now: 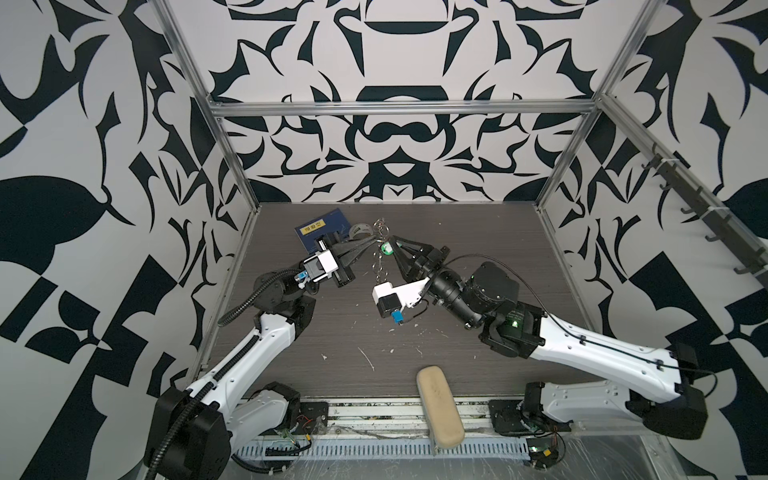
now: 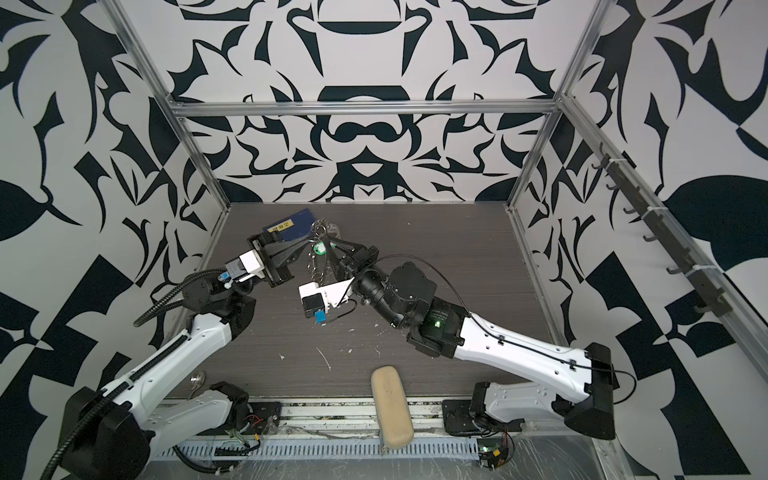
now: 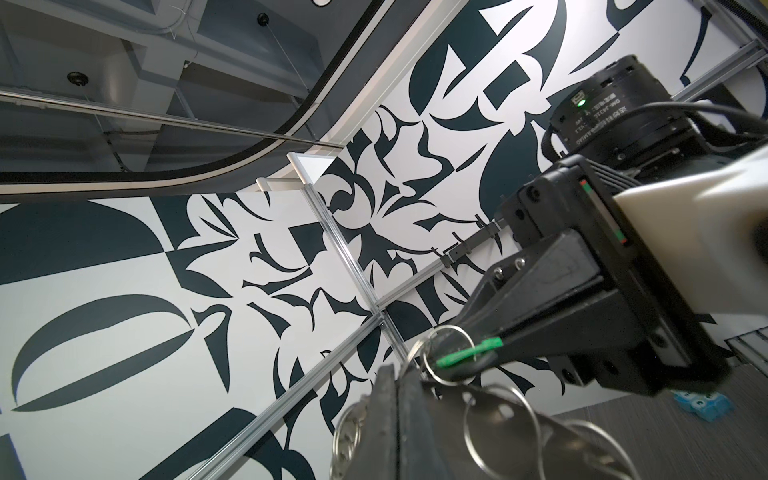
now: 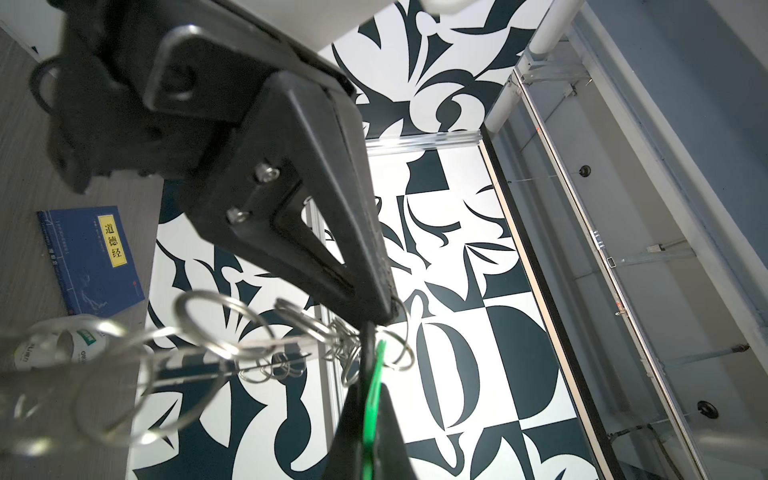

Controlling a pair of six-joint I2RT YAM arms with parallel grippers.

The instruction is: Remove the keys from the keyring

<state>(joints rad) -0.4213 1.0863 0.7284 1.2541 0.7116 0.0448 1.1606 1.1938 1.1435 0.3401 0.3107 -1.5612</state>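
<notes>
Aloft, just beside the blue book (image 1: pixel 322 232): keyring (image 1: pixel 380 266) and green key (image 1: pixel 387 248), both gripped.
Clenched the left hand (image 1: pixel 373 240) on the keyring, hung clear of the desk (image 1: pixel 415 332); pinched the green key in the clenched right hand (image 1: pixel 392 245), touching the keyring's loops.

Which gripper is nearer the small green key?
Right. The right gripper is shut on the small green key; the left gripper clamps the large grey metal keyring beside it.
</notes>
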